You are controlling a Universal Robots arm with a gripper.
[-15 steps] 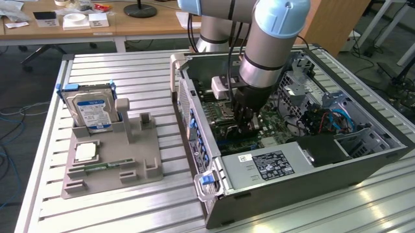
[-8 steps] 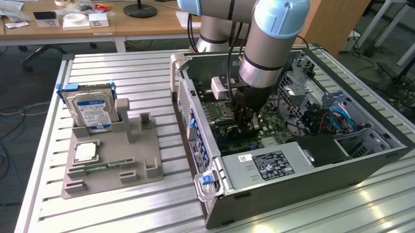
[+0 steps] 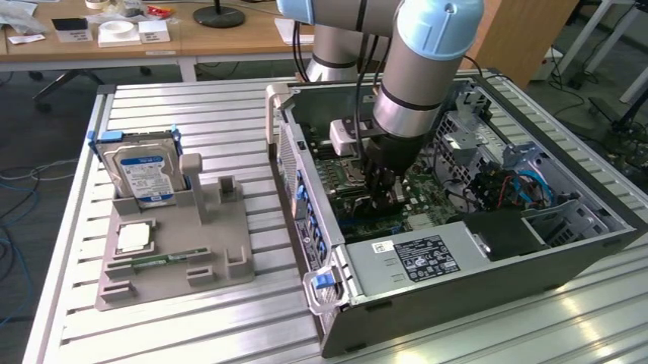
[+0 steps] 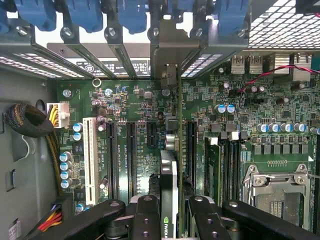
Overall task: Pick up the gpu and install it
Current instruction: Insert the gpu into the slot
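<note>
The gpu [image 4: 169, 182] shows edge-on in the wrist view, a slim card with a black cooler and a logo near my fingers. My gripper [image 4: 172, 216] is shut on it, one black finger [image 4: 145, 215] on each side. The card stands upright over the green motherboard [image 4: 145, 135], in line with a black expansion slot. Its silver end bracket [image 4: 168, 75] reaches the case's rear slot openings. In the exterior view my gripper [image 3: 386, 196] is down inside the open computer case [image 3: 456, 265], just above the motherboard.
Blue slot latches [image 4: 130, 15] line the rear wall of the case. A white slot [image 4: 90, 160], further black slots and the CPU socket [image 4: 277, 195] flank the card. Outside, a grey fixture [image 3: 172, 250] holds a hard drive [image 3: 147, 171] and a processor chip [image 3: 135, 236].
</note>
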